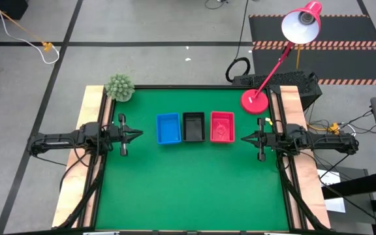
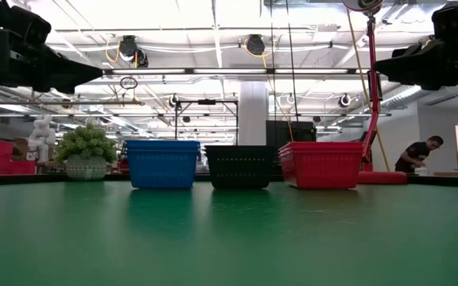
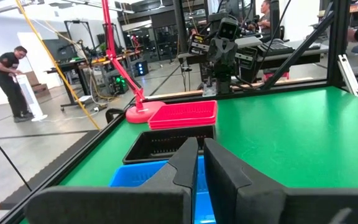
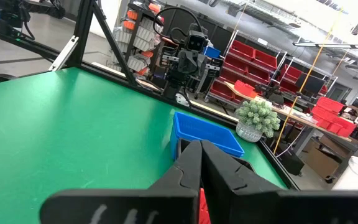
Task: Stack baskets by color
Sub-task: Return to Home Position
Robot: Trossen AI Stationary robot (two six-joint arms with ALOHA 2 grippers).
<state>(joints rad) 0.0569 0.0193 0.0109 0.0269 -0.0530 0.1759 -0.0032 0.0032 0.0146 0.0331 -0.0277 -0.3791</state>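
Note:
Three baskets stand in a row on the green table, toward its far side: blue (image 1: 168, 128), black (image 1: 193, 126) and red (image 1: 222, 126), each resting on its bottom. The low view shows them side by side: blue (image 2: 163, 164), black (image 2: 239, 166), red (image 2: 320, 165). Whether any of them is a stack I cannot tell. My left gripper (image 1: 140, 135) hangs level at the table's left edge, shut, pointing at the blue basket (image 3: 135, 177) and short of it. My right gripper (image 1: 243, 138) hangs level at the right edge, shut, pointing at the red basket and apart from it.
A small potted plant (image 1: 119, 87) stands at the far left corner. A red lamp's round base (image 1: 254, 101) sits at the far right corner, and its head (image 1: 301, 25) reaches beyond the table. Bare green mat (image 1: 188, 189) lies on the near side. A person (image 2: 420, 155) stands in the room behind.

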